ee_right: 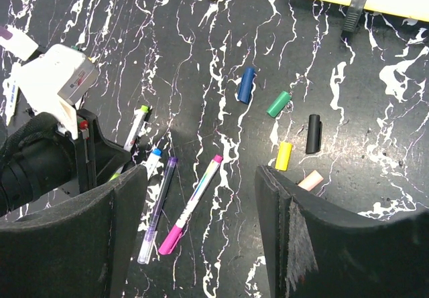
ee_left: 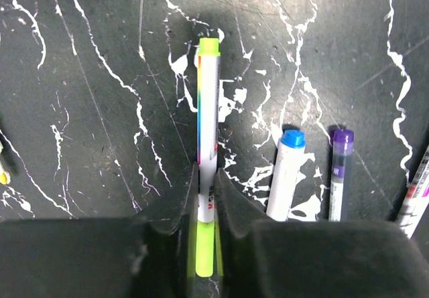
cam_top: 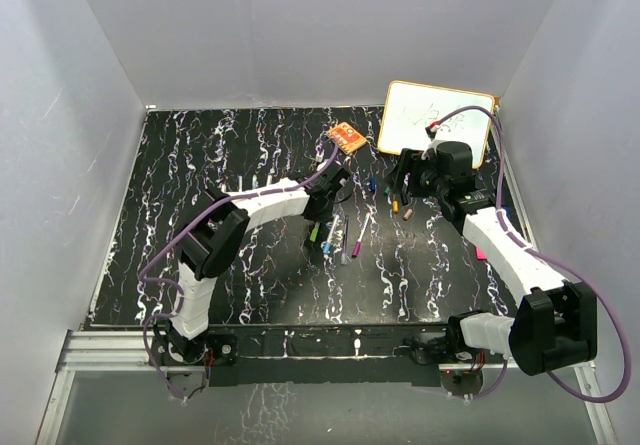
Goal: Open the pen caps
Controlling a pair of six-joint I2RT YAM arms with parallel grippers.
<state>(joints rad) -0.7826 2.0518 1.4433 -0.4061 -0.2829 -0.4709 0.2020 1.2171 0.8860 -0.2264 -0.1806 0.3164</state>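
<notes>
Lime marker [ee_left: 208, 124] lies lengthwise in the clenched left hand [ee_left: 207, 175], cap pointing back toward the robot; right hand [ee_right: 198, 177] hangs released.

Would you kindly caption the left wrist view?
Left gripper clasps a white lime-green-capped marker beside a blue-capped marker and a purple-capped marker on black marbled table.

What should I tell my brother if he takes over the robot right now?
Left gripper: shut on the lime pen, which looks capped.
Right gripper: open, holding nothing.
Done: blue cap, green cap, black cap, yellow cap and orange cap lie loose, close together.
Left: lime pen, blue pen, purple pen and pink pen look capped.
</notes>
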